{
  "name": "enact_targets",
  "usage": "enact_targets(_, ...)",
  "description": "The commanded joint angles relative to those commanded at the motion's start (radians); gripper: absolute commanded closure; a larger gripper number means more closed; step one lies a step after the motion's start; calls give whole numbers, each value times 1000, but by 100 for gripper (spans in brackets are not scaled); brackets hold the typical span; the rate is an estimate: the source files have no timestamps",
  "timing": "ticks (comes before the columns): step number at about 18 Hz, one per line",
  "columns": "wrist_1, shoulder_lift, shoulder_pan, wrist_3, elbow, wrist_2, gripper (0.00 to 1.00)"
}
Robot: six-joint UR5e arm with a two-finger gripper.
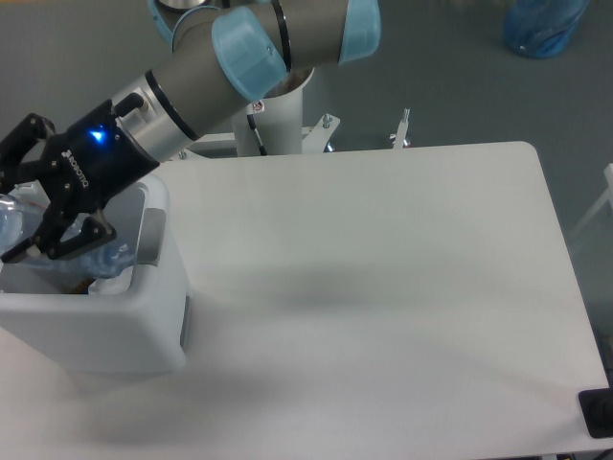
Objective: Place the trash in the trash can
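Fixed camera: gripper [27, 206] hangs over the open top of the trash can [115, 326], fingers clamped on the crushed bottle [11, 213] at the bin's far-left edge; the white wad [113, 282] lies inside, against the wall below the grey tab [151, 236]. Risk, as I judge it: released here, the bottle could catch the bin's far rim and tip outside, since it sits near the edge rather than the centre.

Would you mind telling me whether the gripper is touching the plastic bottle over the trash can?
Touching: the fixed camera shows the gripper closed around the clear bottle above the trash can.
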Motion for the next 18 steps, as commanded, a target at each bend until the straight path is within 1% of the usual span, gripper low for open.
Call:
enact_targets(1,0,0,3,6,-11,0,41)
enact_targets(2,0,0,3,14,-20,0,34)
enact_targets(3,0,2,6,24,-29,2,24)
enact_targets(4,0,3,6,31,-38,0,23)
enact_targets(5,0,8,8,32,-45,0,14)
enact_targets(7,0,18,18,31,-58,2,12)
enact_targets(8,0,23,26,32,-66,2,9)
enact_targets(12,0,49,67,31,-84,2,1)
enact_targets(15,0,52,136,29,-83,0,0)
enact_targets(18,-2,51,236,29,-83,2,0)
